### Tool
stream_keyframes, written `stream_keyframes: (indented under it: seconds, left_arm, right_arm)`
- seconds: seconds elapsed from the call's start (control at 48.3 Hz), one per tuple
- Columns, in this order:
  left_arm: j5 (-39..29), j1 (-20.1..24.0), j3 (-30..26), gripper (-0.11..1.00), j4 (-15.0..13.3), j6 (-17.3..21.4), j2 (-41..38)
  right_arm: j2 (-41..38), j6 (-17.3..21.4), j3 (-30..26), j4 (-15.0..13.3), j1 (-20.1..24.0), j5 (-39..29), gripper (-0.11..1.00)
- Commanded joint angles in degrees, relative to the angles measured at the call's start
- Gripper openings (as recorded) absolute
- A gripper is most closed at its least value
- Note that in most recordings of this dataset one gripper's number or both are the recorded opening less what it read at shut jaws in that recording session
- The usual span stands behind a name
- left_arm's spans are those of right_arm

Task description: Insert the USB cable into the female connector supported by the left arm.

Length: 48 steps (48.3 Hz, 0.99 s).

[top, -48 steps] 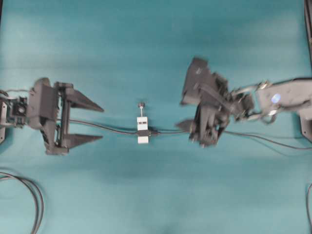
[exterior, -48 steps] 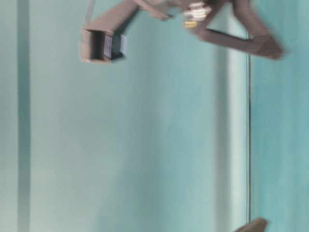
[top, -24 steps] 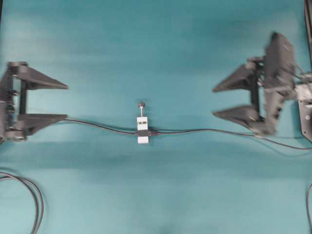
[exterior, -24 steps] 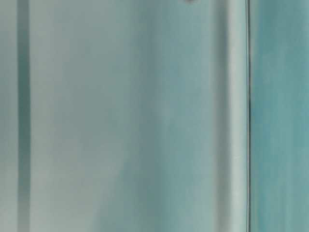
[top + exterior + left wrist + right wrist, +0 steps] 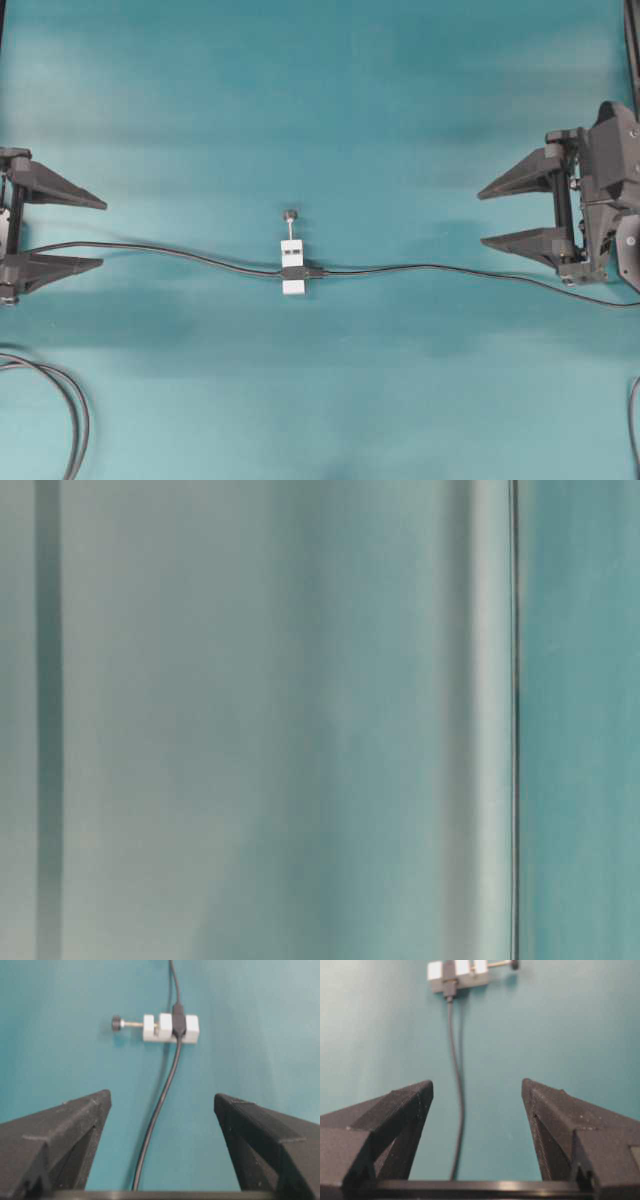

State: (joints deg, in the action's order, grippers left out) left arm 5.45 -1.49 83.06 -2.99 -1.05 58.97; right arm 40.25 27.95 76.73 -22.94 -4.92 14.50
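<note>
A white block (image 5: pixel 292 250) lies in the middle of the teal table, with a black connector clamped across it. The USB cable (image 5: pixel 430 267) runs in from the right, and its dark plug (image 5: pixel 313 270) sits against the block's right side and looks joined to the connector. It also shows in the right wrist view (image 5: pixel 450 987). Another black cable (image 5: pixel 180 252) leaves the block leftward. My left gripper (image 5: pixel 103 235) is open and empty at the far left edge. My right gripper (image 5: pixel 481 218) is open and empty at the far right. Both are well apart from the block (image 5: pixel 170 1027).
The block's clamp screw with a dark knob (image 5: pixel 289 214) points to the far side. Thicker looped black cables (image 5: pixel 72 410) lie at the lower left. The table-level view shows only blurred teal and grey surfaces.
Both arms have drawn back from the block to the table's sides. The right gripper, near the plug a second ago, is now far right. Block and cables have stayed put.
</note>
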Motion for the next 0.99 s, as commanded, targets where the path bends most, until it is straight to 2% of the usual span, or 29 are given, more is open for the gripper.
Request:
stream_keyframes:
  seconds: [0.0,0.124,0.393,0.683,0.972]
  left_arm:
    - [3.8,0.0,0.4,0.94,0.2,-0.3,-0.3]
    - [5.4,-0.1,0.9,0.94,0.2,0.0,0.2]
    - [3.8,-0.1,3.6,0.94,0.3,-0.4,0.4]
    - [3.8,0.0,4.9,0.94,0.3,0.3,0.4]
    - [3.8,0.0,5.0,0.94,0.3,0.3,0.5]
  right_arm:
    - [0.2,-1.1,-0.1,-0.2,-0.1,1.6,0.74]
    - [0.4,-1.2,0.1,-0.2,0.0,1.8,0.74]
    - [3.5,-1.1,2.7,-0.2,0.0,-0.3,0.74]
    - [14.2,-1.1,6.8,-0.2,-0.1,-4.0,0.74]
    - [24.5,-1.1,8.2,-0.2,0.0,-12.0,0.74]
